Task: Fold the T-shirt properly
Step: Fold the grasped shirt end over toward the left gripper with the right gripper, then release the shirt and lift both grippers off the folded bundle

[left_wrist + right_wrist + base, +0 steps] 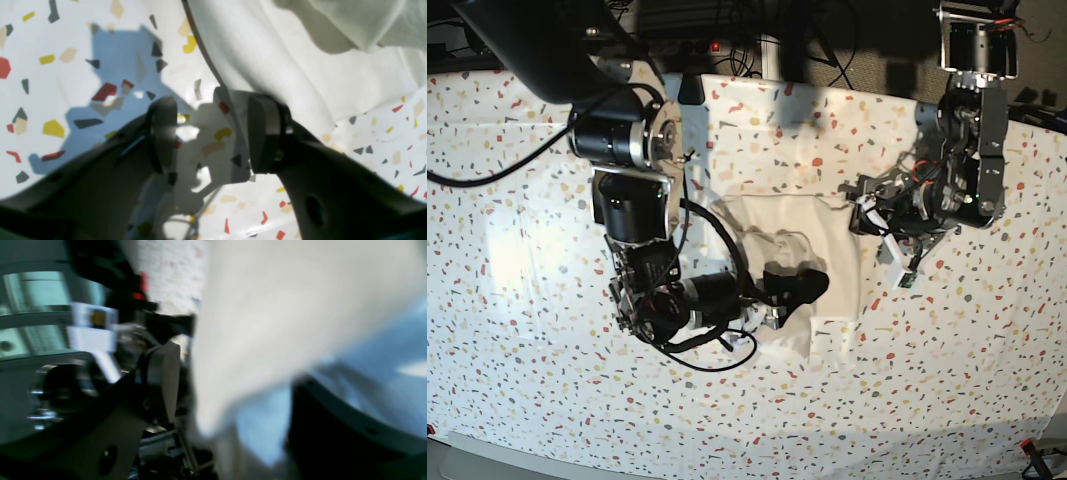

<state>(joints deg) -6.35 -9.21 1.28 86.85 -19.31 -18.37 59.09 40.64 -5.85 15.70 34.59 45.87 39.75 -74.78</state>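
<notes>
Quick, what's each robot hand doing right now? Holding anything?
Left end effector: open, empty, beside the T-shirt.
Right end effector: too blurred to tell; white cloth hangs between its fingers.

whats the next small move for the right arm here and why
Probably move the right gripper on over the T-shirt to keep working the cloth. Its jaws look parted in the blurred wrist view, with white cloth hanging between them rather than pinched, and the shirt still lies partly spread and loosely creased on the table. The left gripper is open beside the cloth's edge.

T-shirt (283,56): soft matt white cloth, creased. Tabletop (60,40): smooth white surface with coloured terrazzo flecks, slight sheen. Left gripper (213,133): dark matt plastic, grey pads.
</notes>
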